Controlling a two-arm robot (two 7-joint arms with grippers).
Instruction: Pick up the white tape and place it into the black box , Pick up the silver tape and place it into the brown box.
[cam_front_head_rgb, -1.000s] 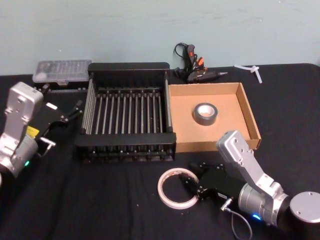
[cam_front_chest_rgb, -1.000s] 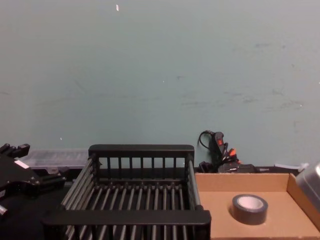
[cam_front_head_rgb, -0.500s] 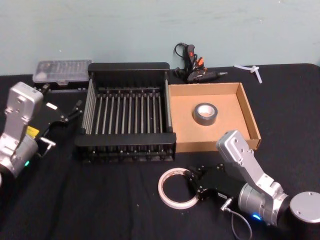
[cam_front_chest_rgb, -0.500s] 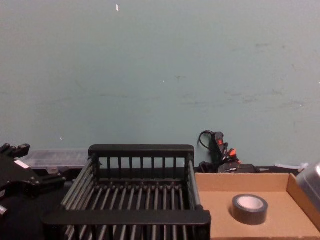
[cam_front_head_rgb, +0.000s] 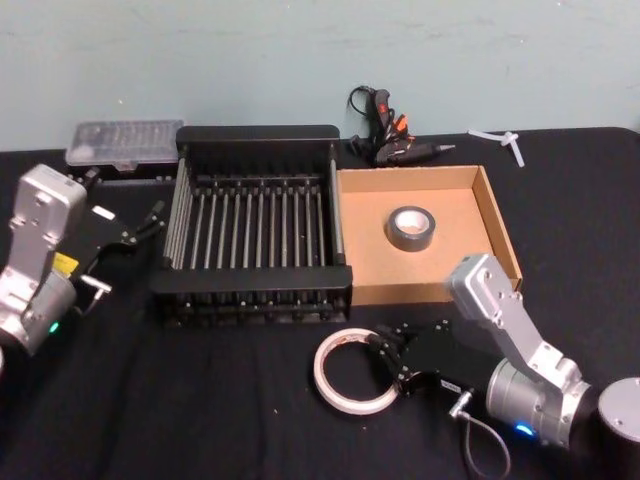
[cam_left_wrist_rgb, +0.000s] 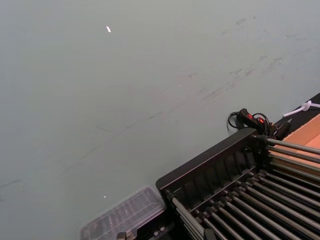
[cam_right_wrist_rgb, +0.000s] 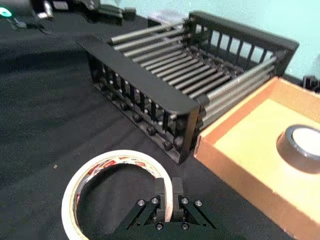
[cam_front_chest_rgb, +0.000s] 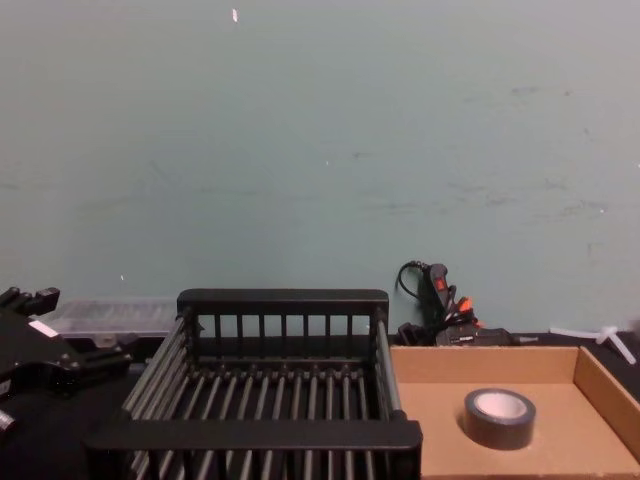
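The white tape (cam_front_head_rgb: 349, 372) is being lifted off the black cloth in front of the black box (cam_front_head_rgb: 255, 297); its red-printed core shows in the right wrist view. My right gripper (cam_front_head_rgb: 383, 352) is shut on the ring's right rim, one finger inside and one outside (cam_right_wrist_rgb: 168, 194). The silver tape (cam_front_head_rgb: 410, 228) lies flat inside the brown box (cam_front_head_rgb: 497, 219), just right of the black box. My left gripper (cam_front_head_rgb: 153, 218) is parked open at the black box's left side.
A glue gun (cam_front_head_rgb: 385, 128) with its cable lies behind the boxes by the wall. A clear plastic case (cam_front_head_rgb: 124, 141) sits at the back left. A small white part (cam_front_head_rgb: 503, 139) lies at the back right. Black cloth stretches in front of the black box.
My right gripper's fingers, open astride the ring's rim a second ago, have shut on it. The right forearm has swung right and out of the chest view. The left arm is still.
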